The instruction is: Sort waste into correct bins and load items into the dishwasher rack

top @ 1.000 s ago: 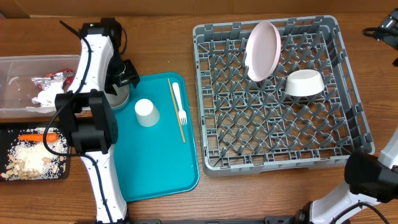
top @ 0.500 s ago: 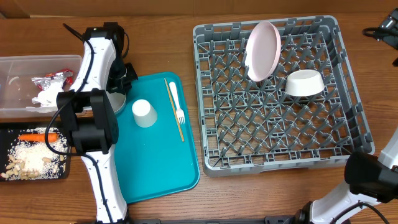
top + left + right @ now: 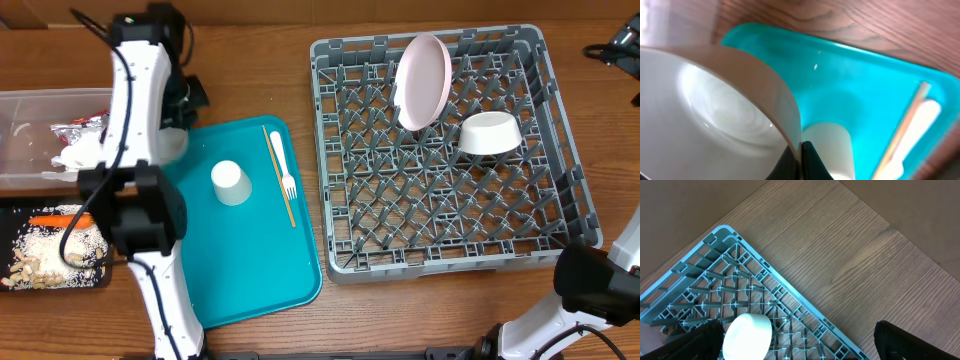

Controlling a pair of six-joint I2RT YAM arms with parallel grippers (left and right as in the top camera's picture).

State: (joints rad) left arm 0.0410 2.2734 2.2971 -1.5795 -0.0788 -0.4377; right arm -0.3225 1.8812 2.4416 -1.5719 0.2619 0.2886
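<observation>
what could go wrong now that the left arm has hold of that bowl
1. The left fingers pinch the bowl only at its rim, so it may tilt or slip in transit.
2. The cup stands close by on the tray; a low swing toward the rack could knock it over.
3. The plate and racked bowl sit in the rack's far part; a careless placement could hit them.

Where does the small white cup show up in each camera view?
Overhead: cup left of centre, on the teal tray.
Left wrist: cup at bottom centre, right of the white bowl.
Right wrist: not in it.
Shared landmark: the white fork lying on the tray right of the cup, in the overhead and left wrist views.
</observation>
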